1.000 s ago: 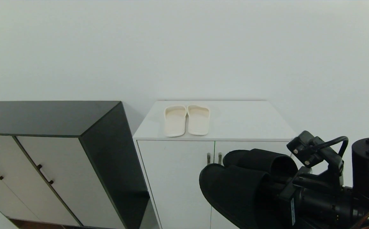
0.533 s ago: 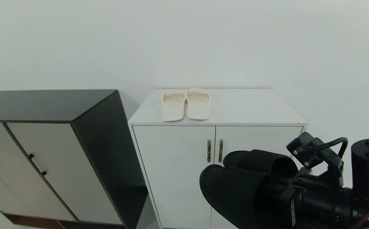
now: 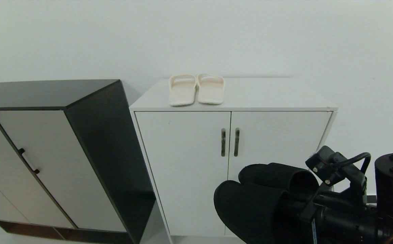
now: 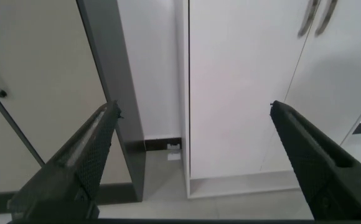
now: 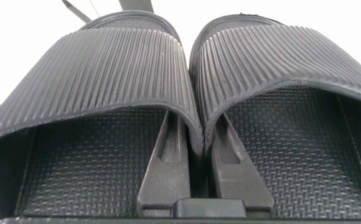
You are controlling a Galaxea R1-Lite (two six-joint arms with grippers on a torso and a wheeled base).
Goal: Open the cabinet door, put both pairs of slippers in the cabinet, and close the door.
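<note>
The white cabinet (image 3: pixel 183 162) stands ahead with both doors shut; its two handles (image 3: pixel 229 142) meet at the middle. A cream pair of slippers (image 3: pixel 196 88) lies on its top, toward the left. The black pair of slippers (image 3: pixel 261 200) hangs in front of the right door, low down. In the right wrist view my right gripper (image 5: pixel 196 149) is shut on the two inner walls of the black slippers (image 5: pixel 124 68), pinching them together. My left gripper (image 4: pixel 194 107) is open and holds nothing, low before the white cabinet's left door (image 4: pixel 243 87).
A black-topped cabinet (image 3: pixel 47 95) with pale doors stands close to the left of the white one, with a narrow gap between them. A plain wall runs behind both. Bare floor (image 4: pixel 168 199) shows below the left gripper.
The whole head picture has shifted: both cabinets sit higher in it and more of their fronts shows, so the camera moved. The black slippers stay in my right gripper.
</note>
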